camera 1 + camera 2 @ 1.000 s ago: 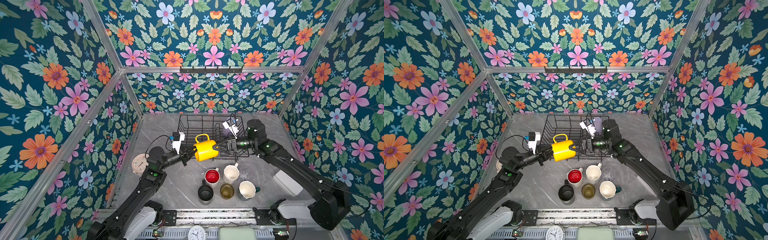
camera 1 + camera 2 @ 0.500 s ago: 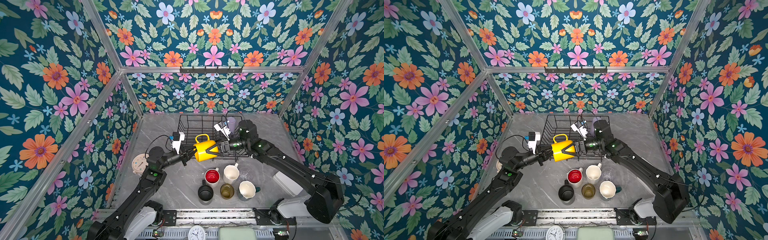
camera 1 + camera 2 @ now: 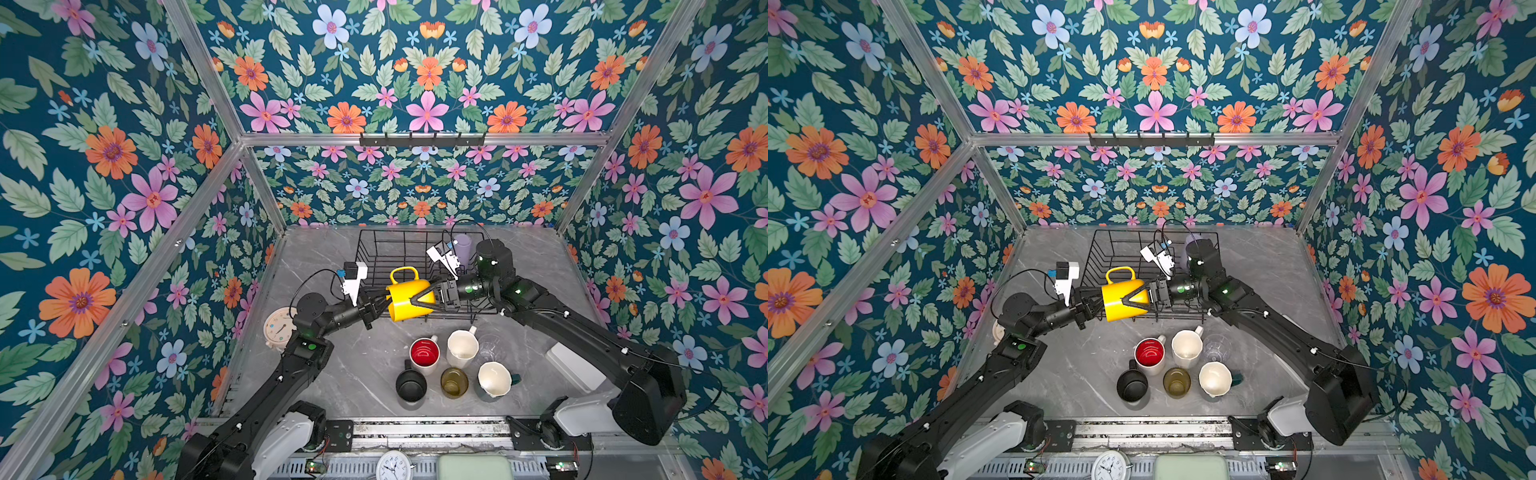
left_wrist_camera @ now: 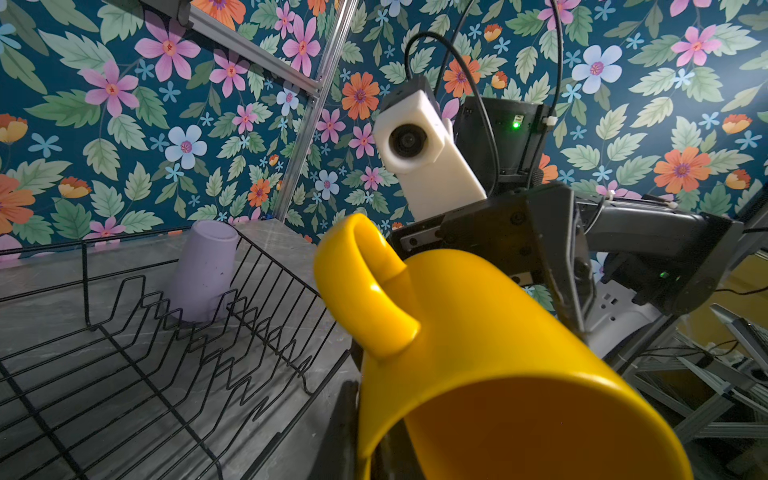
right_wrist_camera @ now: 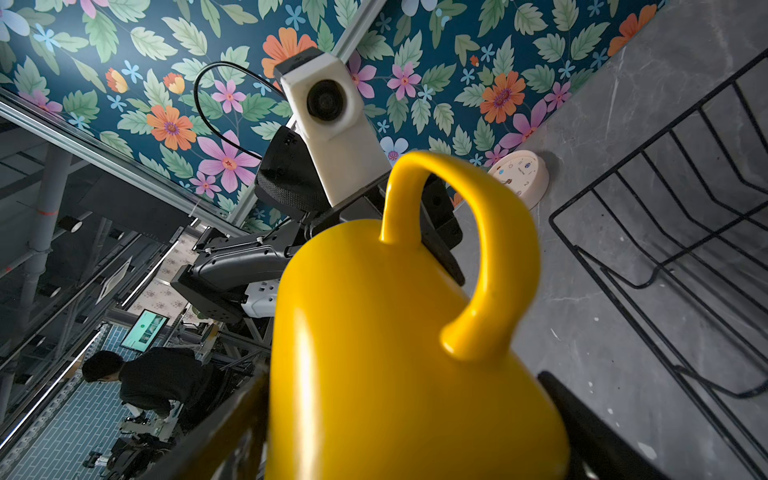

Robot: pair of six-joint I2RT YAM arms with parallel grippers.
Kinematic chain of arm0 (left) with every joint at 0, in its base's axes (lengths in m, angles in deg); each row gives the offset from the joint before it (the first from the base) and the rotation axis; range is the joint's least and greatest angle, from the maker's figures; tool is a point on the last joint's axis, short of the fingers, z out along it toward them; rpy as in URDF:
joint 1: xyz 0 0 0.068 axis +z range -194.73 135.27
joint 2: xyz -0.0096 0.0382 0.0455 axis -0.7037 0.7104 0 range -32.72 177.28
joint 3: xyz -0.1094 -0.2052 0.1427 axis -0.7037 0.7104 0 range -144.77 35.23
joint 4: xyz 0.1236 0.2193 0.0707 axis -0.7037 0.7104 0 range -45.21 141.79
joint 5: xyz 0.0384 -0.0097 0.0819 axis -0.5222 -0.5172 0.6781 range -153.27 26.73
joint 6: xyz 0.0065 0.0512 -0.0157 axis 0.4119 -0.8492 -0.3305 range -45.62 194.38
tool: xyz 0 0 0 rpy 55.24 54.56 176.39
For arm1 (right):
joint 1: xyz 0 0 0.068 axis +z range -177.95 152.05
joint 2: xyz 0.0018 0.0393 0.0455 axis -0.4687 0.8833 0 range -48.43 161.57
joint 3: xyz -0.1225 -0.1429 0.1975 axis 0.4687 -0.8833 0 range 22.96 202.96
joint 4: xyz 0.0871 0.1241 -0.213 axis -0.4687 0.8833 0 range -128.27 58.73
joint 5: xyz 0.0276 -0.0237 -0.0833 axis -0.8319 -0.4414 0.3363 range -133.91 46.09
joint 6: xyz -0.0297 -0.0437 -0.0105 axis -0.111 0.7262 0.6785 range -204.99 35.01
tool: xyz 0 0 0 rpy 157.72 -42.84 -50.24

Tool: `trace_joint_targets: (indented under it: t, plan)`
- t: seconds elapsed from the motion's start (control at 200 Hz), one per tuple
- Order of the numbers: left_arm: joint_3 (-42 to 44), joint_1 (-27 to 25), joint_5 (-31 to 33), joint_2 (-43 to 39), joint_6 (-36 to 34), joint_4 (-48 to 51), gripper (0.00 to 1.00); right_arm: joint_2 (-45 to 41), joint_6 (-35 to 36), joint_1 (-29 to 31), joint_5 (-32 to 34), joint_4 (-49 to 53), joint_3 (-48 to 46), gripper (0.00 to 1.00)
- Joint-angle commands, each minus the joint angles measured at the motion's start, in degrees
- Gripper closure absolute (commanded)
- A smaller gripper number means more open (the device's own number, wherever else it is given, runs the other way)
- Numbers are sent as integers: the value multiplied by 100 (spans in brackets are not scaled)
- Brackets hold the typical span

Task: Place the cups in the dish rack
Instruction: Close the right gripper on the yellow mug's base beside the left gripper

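Observation:
The yellow mug [image 3: 405, 303] [image 3: 1121, 301] lies on its side in the air at the dish rack's [image 3: 374, 249] near edge, handle pointing to the back. My left gripper [image 3: 384, 305] is shut on its rim. My right gripper [image 3: 415, 300] stands open, one finger above and one below the mug's base end [image 5: 395, 353]. A lilac tumbler [image 3: 462, 247] [image 4: 203, 270] stands upside down in the rack's far right corner. On the table in front stand a red-inside mug [image 3: 424, 352], cream mug [image 3: 461, 347], clear glass [image 3: 490, 347], black mug [image 3: 410, 385], amber glass [image 3: 454, 382] and teal mug [image 3: 493, 379].
A round cream clock [image 3: 277, 332] lies by the left wall under my left arm. A white box [image 3: 573, 365] sits at the right under my right arm. A black hook rail [image 3: 422, 139] hangs on the back frame.
My right gripper has moved left from over the rack to the mug and now straddles its base. The left gripper and the mug have stayed put.

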Motion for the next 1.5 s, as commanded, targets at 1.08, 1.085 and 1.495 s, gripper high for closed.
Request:
trace_joint_targets:
  t: [1.08,1.085,1.495]
  plan:
    - [-304,39,79,397,442,-656,100,-68,-351,49,556,310,295,100]
    - [-306,37,83,399,438,-648,100,-68,-343,42,556,314,299,100]
    - [-387,75,122,420,403,-409,75,-130,-344,36,564,341,313,100]
